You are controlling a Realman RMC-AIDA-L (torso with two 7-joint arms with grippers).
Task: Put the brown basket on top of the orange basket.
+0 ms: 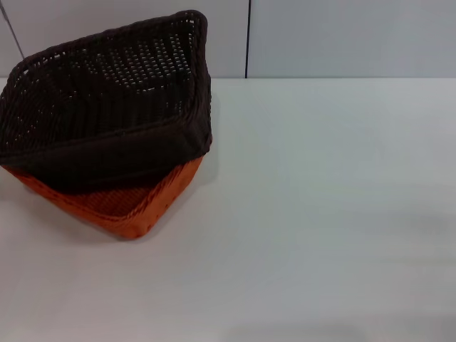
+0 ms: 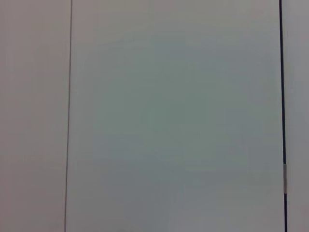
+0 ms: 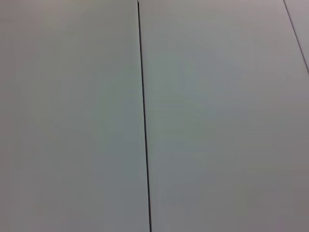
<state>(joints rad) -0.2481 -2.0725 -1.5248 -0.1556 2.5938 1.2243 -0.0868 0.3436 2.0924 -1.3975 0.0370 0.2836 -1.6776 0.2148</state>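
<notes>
**Brown basket sits on the orange one, askew, with no arm in sight**

The brown basket [image 1: 107,100] lies on top of the orange basket [image 1: 125,206] at about ten o'clock on the white bench [image 1: 320,214], close to the far edge where the bench meets the panelled wall [image 1: 342,35]. The stack is not square. The brown basket is turned relative to the one beneath, so that a corner of the orange basket pokes out toward six o'clock, its braided rim and part of its floor exposed. The brown basket also looks tilted, its far rim riding higher than its near rim, though how deeply it has settled cannot be told.

Neither the left gripper nor the right gripper shows in the head view. Both wrist views show only pale panels with thin dark seams, so each arm seems to be held clear of the work. Whether the fingers of either are open or closed cannot be told.

Judged from this, the placing is essentially done and what remains is a matter of quality. To finish well, an arm would do best to approach the brown basket's rim from above, take it lightly, rotate it until the long sides of both baskets run parallel, and lower it level, keeping the orange basket from sliding on the smooth bench.
</notes>
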